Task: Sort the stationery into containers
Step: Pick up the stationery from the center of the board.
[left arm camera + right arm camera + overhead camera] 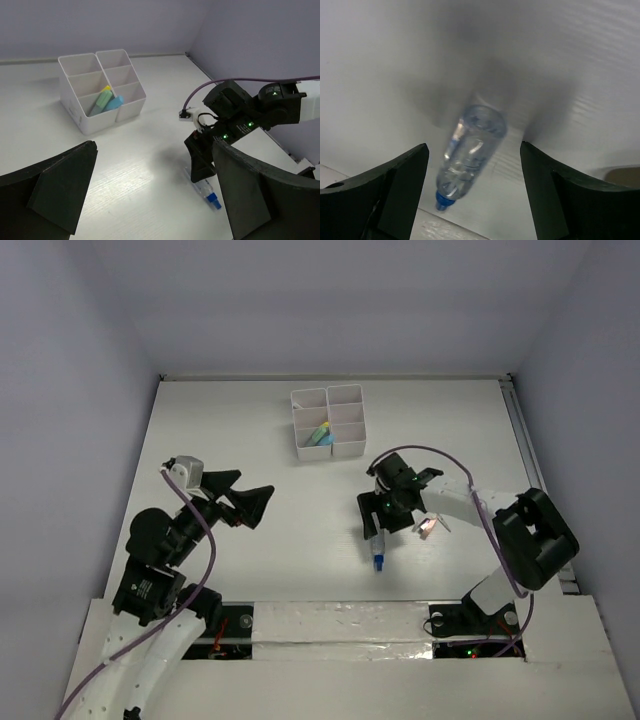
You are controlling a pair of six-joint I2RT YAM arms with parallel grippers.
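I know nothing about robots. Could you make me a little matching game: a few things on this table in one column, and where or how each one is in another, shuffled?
Things:
1. markers
2. clear tube
3. left pincer
4. white organizer

Place or state:
a. lying flat below the right pincer
b. at the far side of the table
c. wide open, holding nothing
d. leaning inside the organizer

Pairs: 1-d, 2-a, 3-c, 4-b.

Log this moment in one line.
left gripper: open, empty | right gripper: open, above tube on table | organizer: holds markers
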